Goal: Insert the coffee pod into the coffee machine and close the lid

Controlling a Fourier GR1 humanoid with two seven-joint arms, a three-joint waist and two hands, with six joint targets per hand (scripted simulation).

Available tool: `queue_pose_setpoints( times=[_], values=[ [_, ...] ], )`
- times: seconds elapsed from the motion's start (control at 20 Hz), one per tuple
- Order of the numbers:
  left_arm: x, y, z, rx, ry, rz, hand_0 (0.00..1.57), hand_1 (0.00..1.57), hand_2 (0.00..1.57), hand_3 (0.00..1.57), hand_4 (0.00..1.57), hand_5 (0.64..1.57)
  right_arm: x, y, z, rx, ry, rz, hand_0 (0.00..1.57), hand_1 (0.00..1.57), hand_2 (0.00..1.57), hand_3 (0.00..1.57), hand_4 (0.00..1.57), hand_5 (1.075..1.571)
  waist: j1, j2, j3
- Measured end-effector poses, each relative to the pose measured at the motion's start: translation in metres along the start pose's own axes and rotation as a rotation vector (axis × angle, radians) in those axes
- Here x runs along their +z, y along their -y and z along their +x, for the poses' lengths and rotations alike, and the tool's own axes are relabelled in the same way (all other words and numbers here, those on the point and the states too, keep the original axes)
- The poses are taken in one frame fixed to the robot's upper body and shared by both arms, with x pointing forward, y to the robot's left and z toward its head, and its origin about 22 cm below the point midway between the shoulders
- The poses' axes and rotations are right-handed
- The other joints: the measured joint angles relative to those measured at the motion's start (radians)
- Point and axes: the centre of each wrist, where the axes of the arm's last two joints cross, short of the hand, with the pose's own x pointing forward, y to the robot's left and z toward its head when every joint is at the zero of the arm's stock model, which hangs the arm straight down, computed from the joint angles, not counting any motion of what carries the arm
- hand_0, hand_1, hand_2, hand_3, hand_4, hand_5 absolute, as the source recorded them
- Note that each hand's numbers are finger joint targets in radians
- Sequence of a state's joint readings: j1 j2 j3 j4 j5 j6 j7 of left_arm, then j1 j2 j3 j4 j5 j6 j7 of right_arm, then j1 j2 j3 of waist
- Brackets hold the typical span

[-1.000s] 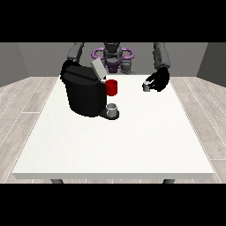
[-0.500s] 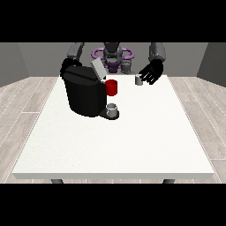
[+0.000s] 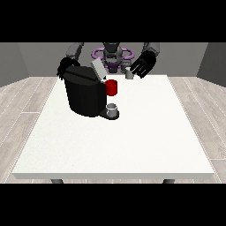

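A black coffee machine (image 3: pixel 84 95) stands left of the table's middle. Its grey lid (image 3: pixel 97 69) is tilted up and open, and a red part (image 3: pixel 111 87) sticks out on its right side. A small grey cup (image 3: pixel 113 109) sits on the machine's drip tray. The hand at the view's right (image 3: pixel 143 64) is raised above the table's far edge, to the right of the lid. It holds a small grey coffee pod (image 3: pixel 129 73) at its fingertips. The hand at the view's left (image 3: pixel 65 66) hangs by the machine's top back corner with its fingers relaxed.
The white table (image 3: pixel 145 137) stretches wide towards the camera in front of and to the right of the machine. The robot's torso, with a purple ring (image 3: pixel 126 52), stands behind the far edge.
The hand at the view's right has risen and moved left towards the open lid, carrying the pod with it. The machine has stayed put, and the other hand has shifted slightly.
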State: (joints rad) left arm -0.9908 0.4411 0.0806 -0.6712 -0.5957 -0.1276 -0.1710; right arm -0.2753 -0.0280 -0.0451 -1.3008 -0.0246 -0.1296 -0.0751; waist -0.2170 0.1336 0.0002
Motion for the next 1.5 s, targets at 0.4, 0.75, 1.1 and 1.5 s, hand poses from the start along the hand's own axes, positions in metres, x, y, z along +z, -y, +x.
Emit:
queue_pose_setpoints(
  times=[0.4, 0.75, 1.1, 1.5],
  values=[
    [-0.010, -0.042, 0.020, 0.008, 0.010, 0.083, 1.28, 1.28, 1.33, 1.27, 0.52, 1.571, -0.002, -0.012, 0.018, 0.008, 0.061, 0.029, 0.00, 0.00, 0.00, 0.00, 0.48, 1.571, -0.069, 0.056, -0.0002],
    [-0.020, -0.048, 0.045, -0.009, 0.039, 0.094, 1.31, 1.31, 1.33, 1.24, 0.49, 1.571, -0.011, -0.005, 0.024, 0.010, 0.088, 0.009, 0.00, 0.00, 0.00, 0.00, 0.48, 1.571, -0.072, 0.088, 0.0000],
    [-0.023, -0.048, 0.049, -0.022, 0.037, 0.084, 1.32, 1.32, 1.33, 1.23, 0.51, 1.571, -0.014, -0.007, 0.031, 0.005, 0.090, 0.003, 0.00, 0.00, 0.00, 0.00, 0.50, 1.571, -0.074, 0.108, 0.0000],
    [-0.026, -0.040, 0.052, -0.024, 0.046, 0.077, 1.18, 1.18, 1.26, 1.19, 0.50, 1.571, -0.012, -0.008, 0.033, -0.014, 0.099, -0.002, 0.00, 0.00, 0.00, 0.00, 0.51, 1.571, -0.084, 0.113, -0.0002]
  ],
)
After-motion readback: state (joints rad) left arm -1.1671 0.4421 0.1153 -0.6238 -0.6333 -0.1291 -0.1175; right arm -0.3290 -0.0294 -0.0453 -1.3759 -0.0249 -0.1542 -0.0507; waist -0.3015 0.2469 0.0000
